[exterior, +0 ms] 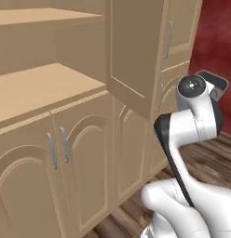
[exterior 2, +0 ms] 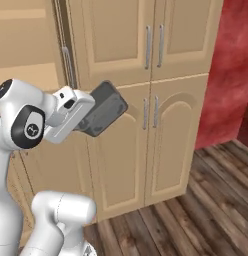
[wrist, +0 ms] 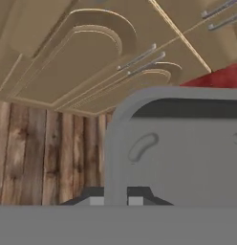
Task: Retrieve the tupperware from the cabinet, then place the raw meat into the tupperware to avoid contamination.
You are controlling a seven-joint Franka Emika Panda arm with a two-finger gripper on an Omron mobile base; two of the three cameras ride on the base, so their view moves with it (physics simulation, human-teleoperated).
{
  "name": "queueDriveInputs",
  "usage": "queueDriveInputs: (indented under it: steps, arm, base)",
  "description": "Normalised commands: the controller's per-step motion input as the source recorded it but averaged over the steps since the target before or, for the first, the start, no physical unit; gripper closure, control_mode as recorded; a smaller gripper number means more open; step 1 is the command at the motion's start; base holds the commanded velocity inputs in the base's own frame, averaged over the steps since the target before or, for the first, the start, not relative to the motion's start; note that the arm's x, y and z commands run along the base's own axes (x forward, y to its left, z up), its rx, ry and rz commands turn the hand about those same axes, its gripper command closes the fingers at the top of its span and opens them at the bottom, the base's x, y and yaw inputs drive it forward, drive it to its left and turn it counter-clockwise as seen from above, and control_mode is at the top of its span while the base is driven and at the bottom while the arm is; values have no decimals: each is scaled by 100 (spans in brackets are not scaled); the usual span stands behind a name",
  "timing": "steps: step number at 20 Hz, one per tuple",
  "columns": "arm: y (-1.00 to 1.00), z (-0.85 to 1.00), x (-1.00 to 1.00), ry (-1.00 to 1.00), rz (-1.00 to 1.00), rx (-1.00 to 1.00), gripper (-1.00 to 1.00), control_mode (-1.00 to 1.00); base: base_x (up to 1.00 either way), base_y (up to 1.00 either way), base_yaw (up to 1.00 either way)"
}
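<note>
In the left base view you have the cabinet (exterior: 80, 139) across the left and centre of the frame, its two open shelves (exterior: 43, 88) stacked at upper left, with an upper door (exterior: 133, 51) swung out at top centre — just right of the shelves. Below the shelves sit the lower doors (exterior: 84, 167), running down to the floor (exterior: 210, 162) at lower right. The wall (exterior: 220, 37) stands at the right edge, beside the cabinet. The tupperware (exterior 2: 102, 109) sits left of centre in the right base view, in front of the cabinet's doors; in the hand view it lies at lower right, held at its near edge by the gripper (wrist: 115, 201) at bottom centre.
</note>
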Motion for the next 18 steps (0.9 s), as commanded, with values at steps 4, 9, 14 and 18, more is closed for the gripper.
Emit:
queueDriveInputs:
  steps: [4,9,14,18]
  arm:
    - [0,0,0,0,0,0,100,100]
    - [0,0,0,0,0,0,100,100]
    - [0,0,0,0,0,0,100,100]
    - [0,0,0,0,0,0,100,100]
  base:
    - [0,0,-50]
    - [0,0,-50]
    - [0,0,-50]
    - [0,0,-50]
